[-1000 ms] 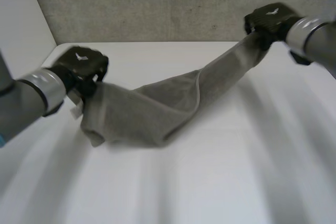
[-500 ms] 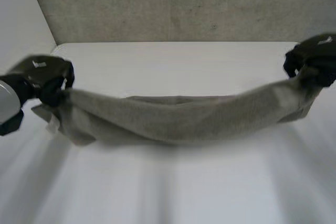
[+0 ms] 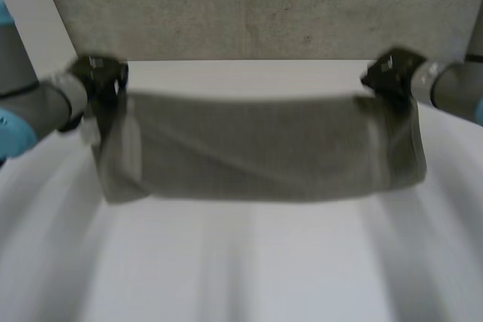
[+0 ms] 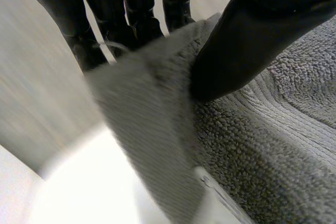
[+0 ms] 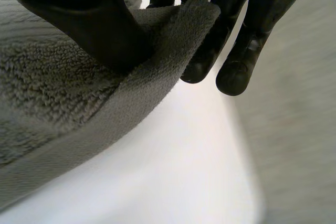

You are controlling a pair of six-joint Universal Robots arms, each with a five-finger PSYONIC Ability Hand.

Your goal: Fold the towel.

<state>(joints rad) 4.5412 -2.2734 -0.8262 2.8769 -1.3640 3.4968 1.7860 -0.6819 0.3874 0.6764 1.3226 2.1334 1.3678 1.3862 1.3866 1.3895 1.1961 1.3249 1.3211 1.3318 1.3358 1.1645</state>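
Note:
A grey towel [image 3: 264, 148] hangs stretched flat in the air above the white table [image 3: 241, 269], its top edge taut between both hands. My left hand [image 3: 102, 77] pinches the towel's upper left corner; in the left wrist view the thumb [image 4: 247, 40] presses the towel [image 4: 252, 150] against the fingers [image 4: 131, 9]. My right hand [image 3: 391, 72] pinches the upper right corner; in the right wrist view the thumb [image 5: 84, 19] clamps the towel's hem [image 5: 79, 103] against the fingers [image 5: 247, 35]. The towel's lower edge hangs near the table.
A grey concrete wall [image 3: 256, 5] rises behind the table's far edge [image 3: 249, 62]. A white wall [image 3: 30, 13] stands at the left. A small white label [image 3: 90, 132] hangs at the towel's left side.
Both hands have come down and moved apart, only the left one toward the far edge. The towel, earlier sagging in a bunched strip, now hangs spread out flat between them.

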